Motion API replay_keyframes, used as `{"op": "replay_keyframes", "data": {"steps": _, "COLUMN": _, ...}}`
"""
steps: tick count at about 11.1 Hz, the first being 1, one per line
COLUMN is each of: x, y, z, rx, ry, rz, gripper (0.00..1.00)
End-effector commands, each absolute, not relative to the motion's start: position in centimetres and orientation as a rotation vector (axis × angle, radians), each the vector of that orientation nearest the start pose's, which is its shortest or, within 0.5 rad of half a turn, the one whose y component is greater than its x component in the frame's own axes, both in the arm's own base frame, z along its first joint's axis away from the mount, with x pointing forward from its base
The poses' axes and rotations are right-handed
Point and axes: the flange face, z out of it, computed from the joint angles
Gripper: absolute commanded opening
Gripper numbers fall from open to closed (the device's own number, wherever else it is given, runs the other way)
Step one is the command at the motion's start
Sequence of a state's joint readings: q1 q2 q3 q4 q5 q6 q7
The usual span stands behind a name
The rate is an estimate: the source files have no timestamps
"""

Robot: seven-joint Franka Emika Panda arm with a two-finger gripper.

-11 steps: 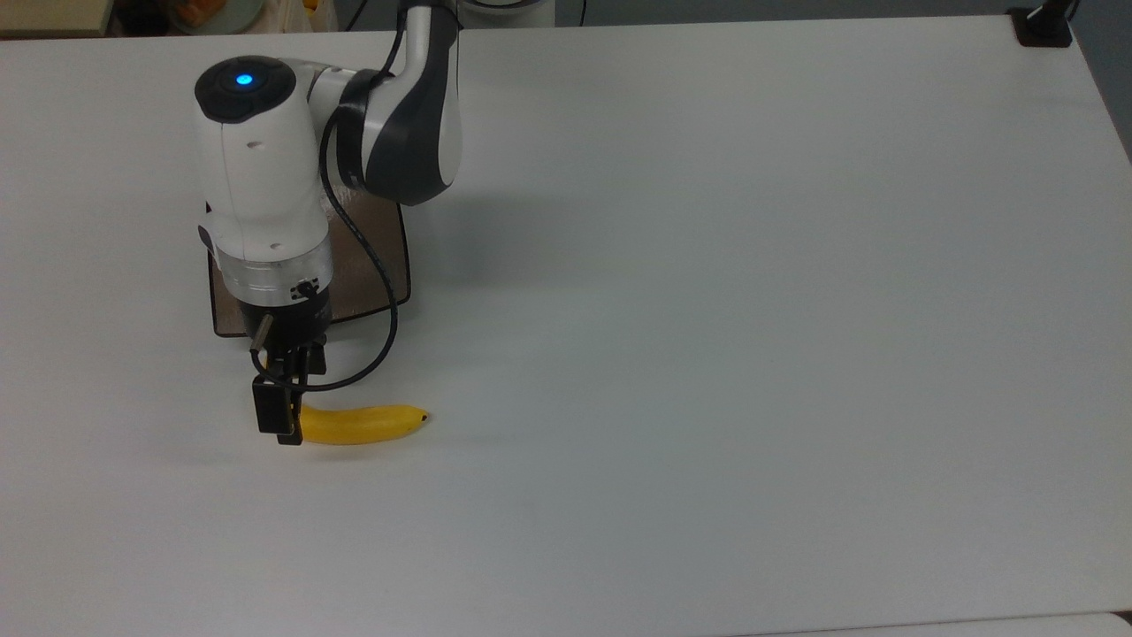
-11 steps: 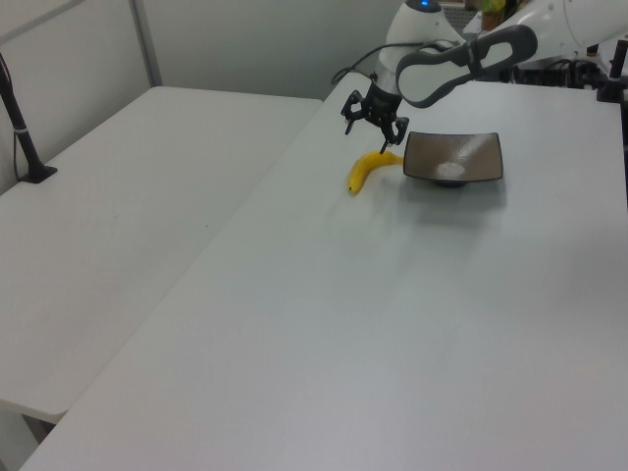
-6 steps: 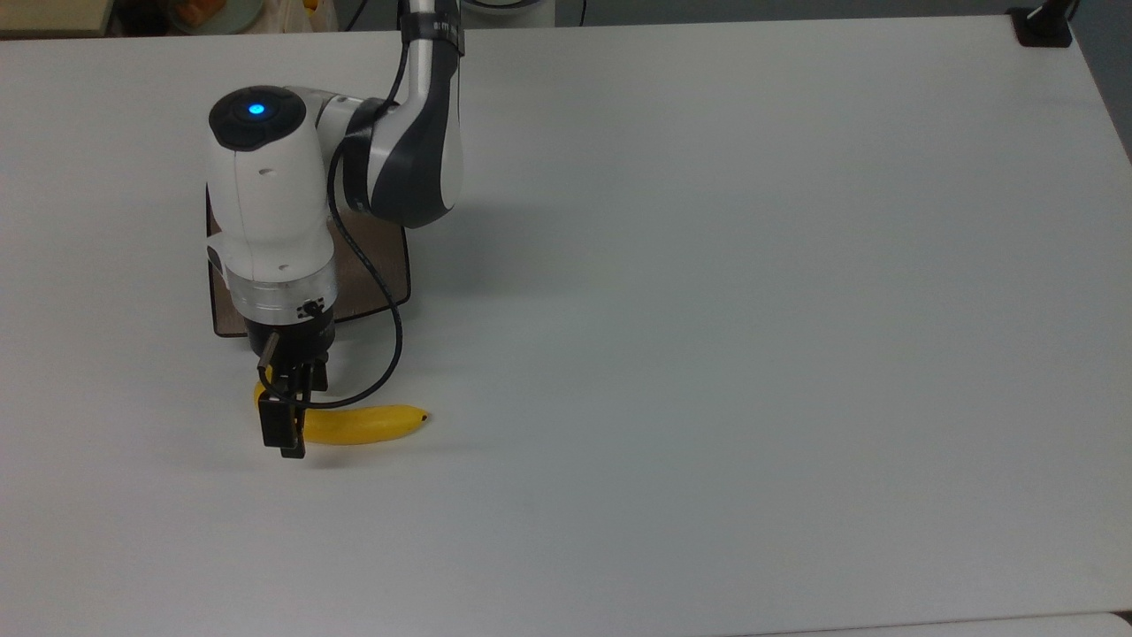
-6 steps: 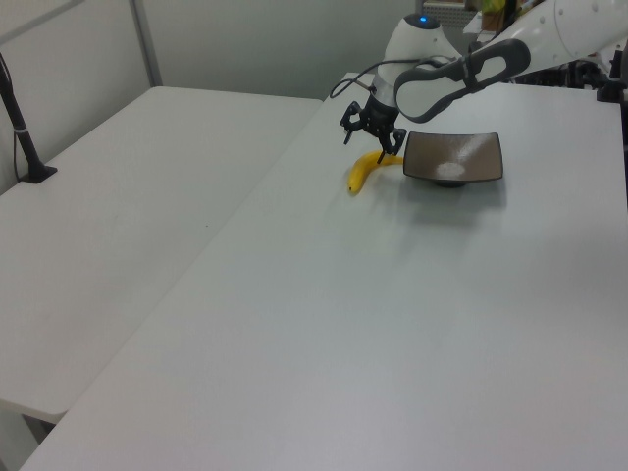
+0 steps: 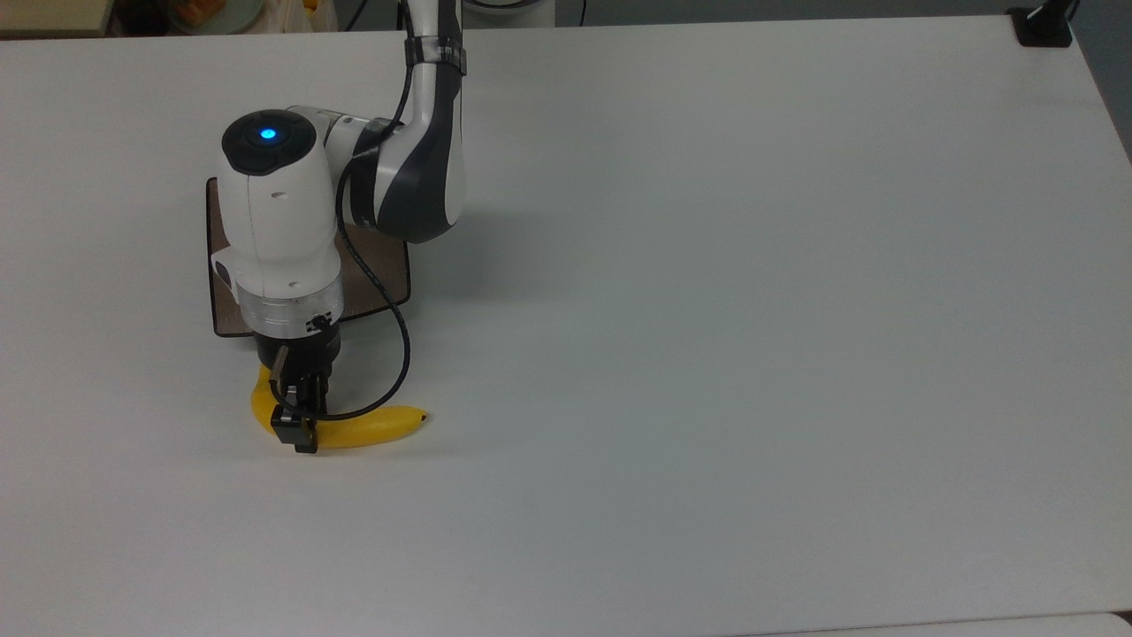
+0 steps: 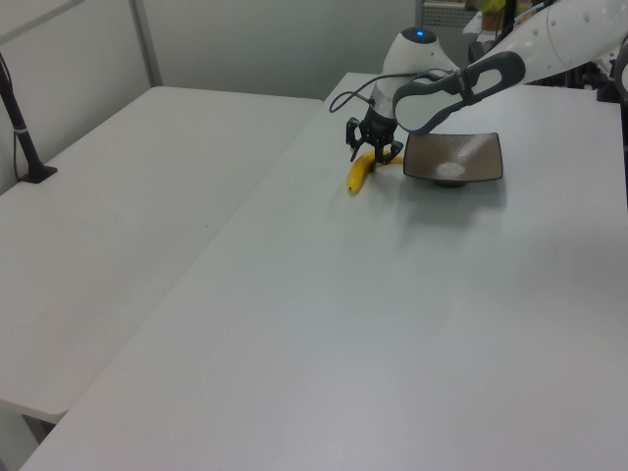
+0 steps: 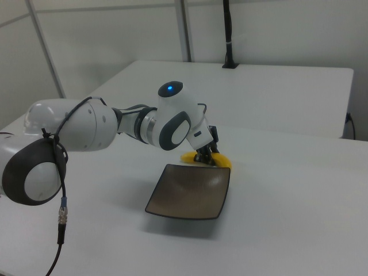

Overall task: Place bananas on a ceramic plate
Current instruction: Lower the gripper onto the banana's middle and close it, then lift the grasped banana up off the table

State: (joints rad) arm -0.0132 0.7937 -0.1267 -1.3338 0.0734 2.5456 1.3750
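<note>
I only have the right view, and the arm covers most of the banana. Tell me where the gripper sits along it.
Observer: In the top view the gripper is down at the banana near its bend, toward the top view's left end, not at its middle.
Operator: Give me the direction of the dark tip.
Observer: The tip points to the top view's right, away from the gripper, and it is free of the arm.
Operator: Say whether the banana touches the plate.
Observer: No. In the top view a strip of bare table separates it from the ceramic plate; the banana lies flat on the table below the plate's lower edge.
</note>
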Motion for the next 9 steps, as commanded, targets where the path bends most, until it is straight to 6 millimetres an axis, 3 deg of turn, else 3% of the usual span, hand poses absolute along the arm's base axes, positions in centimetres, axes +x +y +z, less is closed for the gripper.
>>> {"op": "replay_keyframes", "data": {"steps": 1, "x": 77.5, "y": -8.6, "z": 30.5, "rx": -2.116, "ry": 1.935, "rz": -0.567, "gripper": 0.17}}
{"op": "replay_keyframes", "data": {"steps": 4, "x": 77.5, "y": -8.5, "z": 31.3, "rx": -2.129, "ry": 1.911, "rz": -0.577, "gripper": 0.16}}
{"op": "replay_keyframes", "data": {"steps": 6, "x": 77.4, "y": -8.5, "z": 34.3, "rx": -2.114, "ry": 1.893, "rz": -0.604, "gripper": 0.16}}
{"op": "replay_keyframes", "data": {"steps": 9, "x": 76.6, "y": -8.1, "z": 40.9, "rx": -2.105, "ry": 1.842, "rz": -0.648, "gripper": 0.17}}
